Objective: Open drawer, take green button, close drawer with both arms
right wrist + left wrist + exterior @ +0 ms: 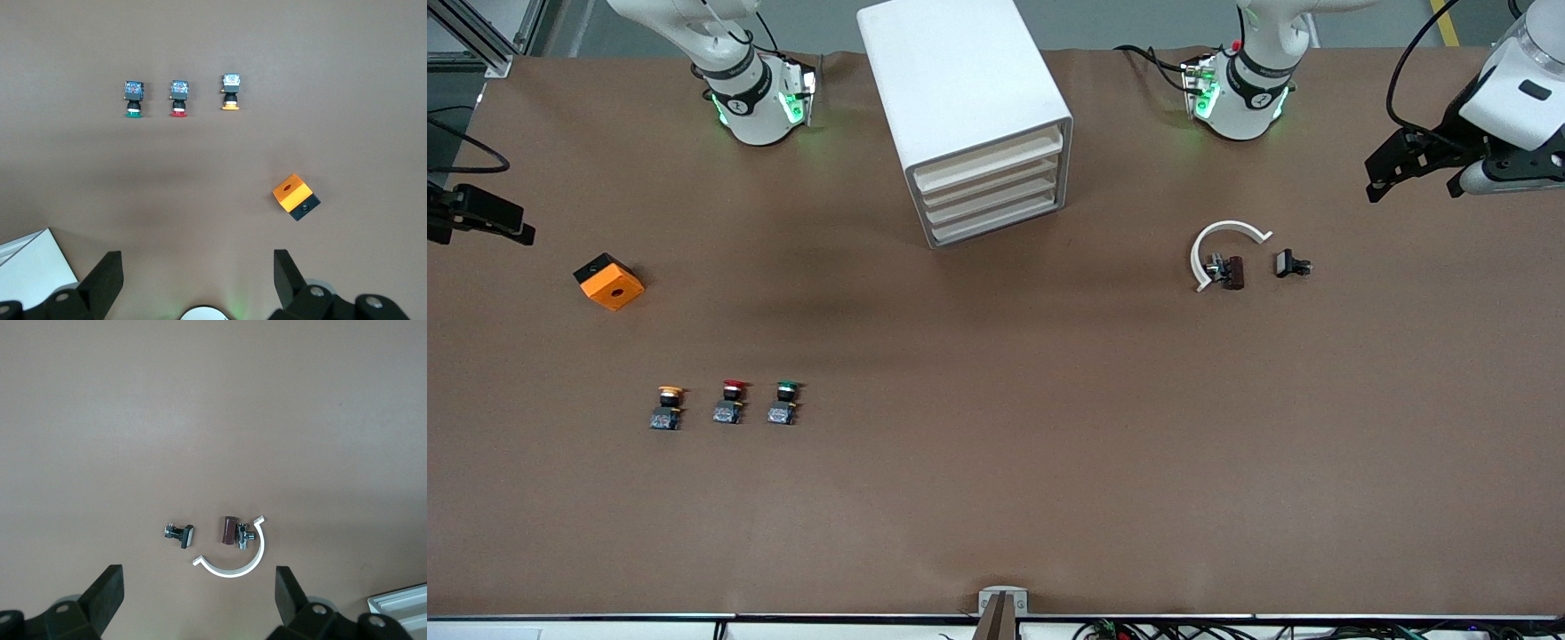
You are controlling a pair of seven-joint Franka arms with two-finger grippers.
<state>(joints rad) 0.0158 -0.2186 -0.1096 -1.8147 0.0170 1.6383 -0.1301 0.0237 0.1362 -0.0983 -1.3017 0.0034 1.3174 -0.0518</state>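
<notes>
White cabinet (967, 107) at the bench's edge by the arm bases, all drawers (991, 164) shut. Green-capped button (783, 403) on open bench toward the right arm's end, beside red-capped button (731, 402) and orange-capped button (668, 407). Left gripper (1416, 169) and right gripper (482, 218) waiting above opposite bench ends, fingers spread wide, empty.

Drawer (996, 182) shut, seemingly; green button (783, 403) on table, lying sideways.
</notes>
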